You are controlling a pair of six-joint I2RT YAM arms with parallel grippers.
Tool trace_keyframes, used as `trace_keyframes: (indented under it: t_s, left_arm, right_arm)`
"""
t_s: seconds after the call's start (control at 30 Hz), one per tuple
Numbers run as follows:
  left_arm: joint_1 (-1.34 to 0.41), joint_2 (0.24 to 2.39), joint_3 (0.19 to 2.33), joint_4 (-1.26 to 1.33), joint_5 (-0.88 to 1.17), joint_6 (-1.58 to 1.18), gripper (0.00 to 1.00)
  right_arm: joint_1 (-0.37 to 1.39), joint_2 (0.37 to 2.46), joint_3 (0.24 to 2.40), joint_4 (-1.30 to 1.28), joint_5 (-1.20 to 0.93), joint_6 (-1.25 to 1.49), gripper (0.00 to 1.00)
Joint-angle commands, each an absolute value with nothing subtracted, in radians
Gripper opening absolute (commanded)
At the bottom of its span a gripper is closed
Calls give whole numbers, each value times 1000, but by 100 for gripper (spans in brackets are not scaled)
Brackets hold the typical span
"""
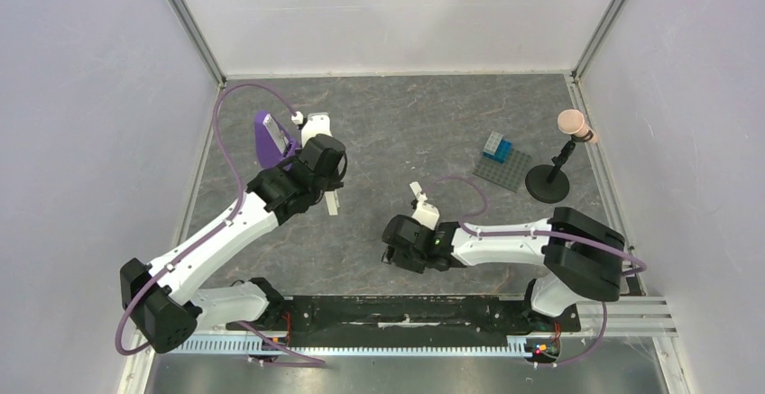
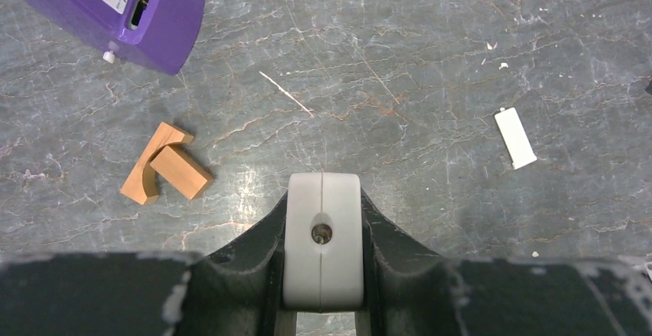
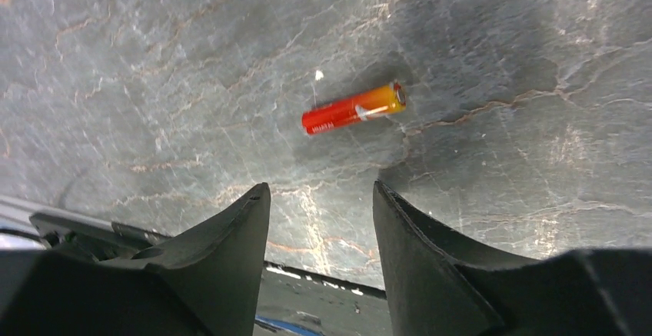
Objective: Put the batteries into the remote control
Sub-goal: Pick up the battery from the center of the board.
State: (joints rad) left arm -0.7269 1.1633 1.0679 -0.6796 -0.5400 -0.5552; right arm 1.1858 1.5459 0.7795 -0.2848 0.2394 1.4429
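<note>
My left gripper (image 2: 323,224) is shut on the remote control (image 2: 323,197), a white bar seen end-on with a small round emitter hole. It hangs above the table. In the top view the left gripper (image 1: 323,161) is left of centre and hides only part of the remote. My right gripper (image 3: 319,190) is open and empty, low over the table. The red-orange battery (image 3: 354,109) lies flat on the table just beyond its fingertips, apart from them. In the top view the right gripper (image 1: 394,254) is near the front centre and the battery is hidden. The dark battery is not in view.
A purple wedge stand (image 2: 131,9) (image 1: 272,137) stands at the far left. Two wooden blocks (image 2: 165,171) lie left of my left fingers. A small flat white strip (image 2: 515,138) (image 1: 333,203) lies to their right. A grey baseplate with blue bricks (image 1: 499,161) and a black microphone stand (image 1: 548,182) are at the right.
</note>
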Motion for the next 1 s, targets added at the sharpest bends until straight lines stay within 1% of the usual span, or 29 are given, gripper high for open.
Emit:
trace_keyframes:
  t_s: [0.0,0.17,0.27,0.4,0.47,0.6,0.77,0.97]
  left_arm:
    - [-704,1122,1056,-634,-525,-516,2]
    - [-687,1107,1041,-621,-505,-506,2]
    - [-679,1098,1024,-612,-496,-503,2]
    - [-667,1083,1006,-607,-482,-501,2]
    - [-662,1072,1002,-607,-472,-500,2]
    - [-654,1060,996,-607,-463,-491,2]
    - [-649,1044,977,-607,-463,-496,2]
    - [-646,1040,967,-603,-460,-491,2]
  right_arm:
    - [1169,1605,846,-422,348,1554,54]
    - [1149,1678,957,-576,362,1628,49]
    - [1149,1716,1003,-617,341,1655,47]
    - [1141,1773,1063,-687,300,1717,41]
    - [1140,1787,1090,-720,302,1751,40]
    - [1136,1801,1121,-732,311,1797,41]
    - [1122,1835,1163,-756,291,1827,49]
    - [1105,1837,1183,-804,287,1904,49]
